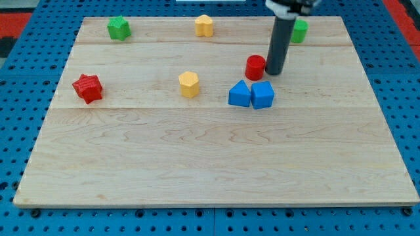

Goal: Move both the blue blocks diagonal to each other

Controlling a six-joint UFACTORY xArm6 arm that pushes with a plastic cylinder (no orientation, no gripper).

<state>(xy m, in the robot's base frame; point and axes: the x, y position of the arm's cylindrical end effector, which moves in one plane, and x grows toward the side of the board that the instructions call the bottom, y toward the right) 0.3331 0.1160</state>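
Two blue blocks sit side by side, touching, right of the board's middle: a blue triangular block [239, 94] on the left and a blue cube-like block [262, 95] on the right. My tip [273, 72] rests on the board just above the right blue block, a small gap apart from it. A red cylinder [255, 67] stands right beside the tip on its left.
A yellow block [189, 84] lies left of the blue pair. A red star-like block [87, 88] is at the left. A green block [119, 27], a yellow block [205, 25] and a green block [299, 30] line the wooden board's [210, 157] top edge.
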